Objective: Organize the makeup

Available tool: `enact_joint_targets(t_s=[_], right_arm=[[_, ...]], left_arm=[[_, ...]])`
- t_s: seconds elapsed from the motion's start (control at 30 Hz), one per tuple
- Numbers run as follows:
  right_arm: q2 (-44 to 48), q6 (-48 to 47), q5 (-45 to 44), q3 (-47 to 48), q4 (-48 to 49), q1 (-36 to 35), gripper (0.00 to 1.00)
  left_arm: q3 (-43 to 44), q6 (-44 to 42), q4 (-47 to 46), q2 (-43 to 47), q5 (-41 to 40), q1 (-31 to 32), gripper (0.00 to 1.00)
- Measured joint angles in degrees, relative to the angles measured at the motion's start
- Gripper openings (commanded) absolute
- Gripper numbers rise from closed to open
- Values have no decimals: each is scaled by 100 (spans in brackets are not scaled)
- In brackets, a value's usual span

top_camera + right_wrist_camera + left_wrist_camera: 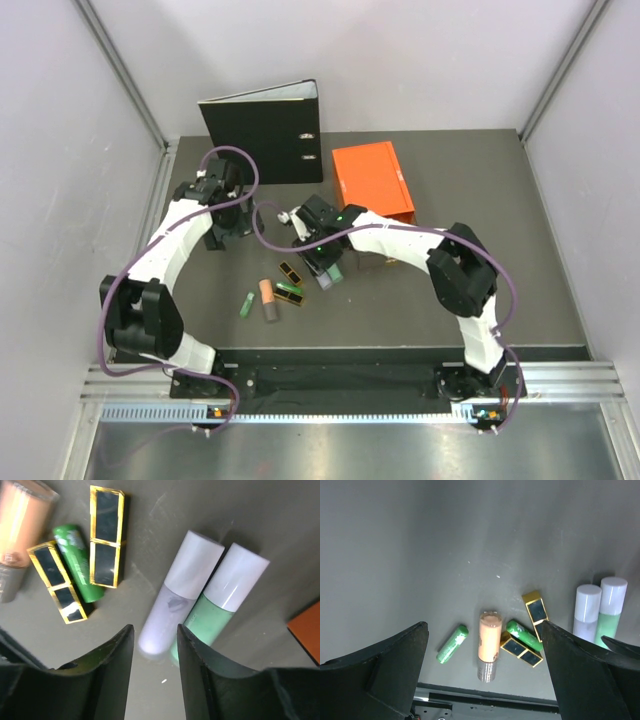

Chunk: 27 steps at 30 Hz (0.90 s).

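Hanging over the lilac tube point(326, 282) and mint tube point(337, 272) in the top view, the right gripper point(322, 262) is far nearer them than the left gripper point(222, 230). Left wrist: jaws spread wide, both tubes beyond its right finger. Right wrist: jaws apart, empty; the lilac tube's long axis runs ahead from the gap, slanting right, mint alongside.

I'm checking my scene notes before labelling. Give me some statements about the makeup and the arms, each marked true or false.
1. The lilac tube and mint tube lie side by side. True.
2. The left jaws grip the peach tube. False: they are open, holding nothing.
3. A green stick lies between two black cases. True.
4. The orange box sits on the black binder. False: it rests on the table beside it.
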State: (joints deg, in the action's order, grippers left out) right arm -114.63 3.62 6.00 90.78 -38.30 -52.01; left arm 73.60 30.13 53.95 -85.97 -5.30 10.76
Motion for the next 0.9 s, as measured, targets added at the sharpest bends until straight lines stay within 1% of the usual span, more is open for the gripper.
enact_joint_targets(t_s=[0.33, 0.37, 0.4, 0.43, 0.47, 0.5, 0.7, 0.9], right_arm=[[-400, -4, -221, -155, 273, 0, 40], [-420, -2, -210, -153, 284, 0, 35], [-455, -2, -197, -146, 293, 0, 20], [-481, 2, -190, -140, 299, 0, 11], [-490, -7, -195, -122, 293, 0, 4], [-498, -15, -212, -103, 295, 2, 0], [-501, -7, -234, -76, 286, 2, 0], [-409, -59, -291, -76, 129, 0, 0]], left_arm=[[13, 44, -50, 0, 90, -138, 99], [13, 50, -70, 0, 105, -142, 99], [13, 57, -90, 0, 122, -142, 99], [13, 63, -111, 0, 136, -142, 99], [13, 68, -136, 0, 149, -142, 99], [13, 68, -153, 0, 151, -144, 99], [133, 63, -186, -83, 166, -160, 99], [334, 57, -315, -400, 201, -190, 99]])
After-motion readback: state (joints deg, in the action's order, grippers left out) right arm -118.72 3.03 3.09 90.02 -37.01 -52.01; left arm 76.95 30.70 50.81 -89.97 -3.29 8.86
